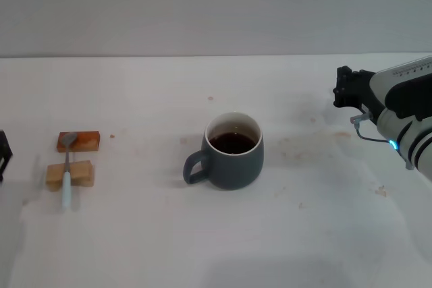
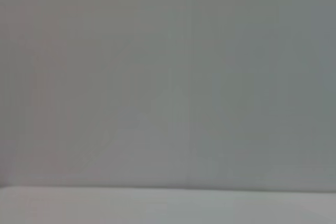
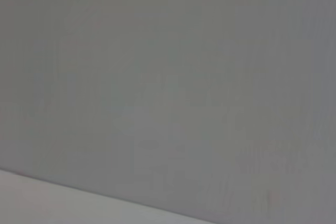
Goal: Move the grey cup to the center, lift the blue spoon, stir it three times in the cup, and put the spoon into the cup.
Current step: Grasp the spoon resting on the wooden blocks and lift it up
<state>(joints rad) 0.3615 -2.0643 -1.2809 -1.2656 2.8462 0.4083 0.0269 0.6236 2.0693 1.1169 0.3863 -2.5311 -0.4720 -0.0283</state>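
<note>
Grey cup [image 1: 233, 151] holding dark liquid stands mid-table [image 1: 324, 234]; blue spoon [image 1: 67, 179] lies across two wooden blocks [image 1: 70, 174] at left. Right tool [image 1: 345, 88] hovers far right, left tool [image 1: 3, 154] at the left edge; the right tool is shut, the left part open.

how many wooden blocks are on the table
2. An orange-brown block sits under the blue spoon at its bowl end, and a tan block props its handle, both left of the grey cup.
</note>
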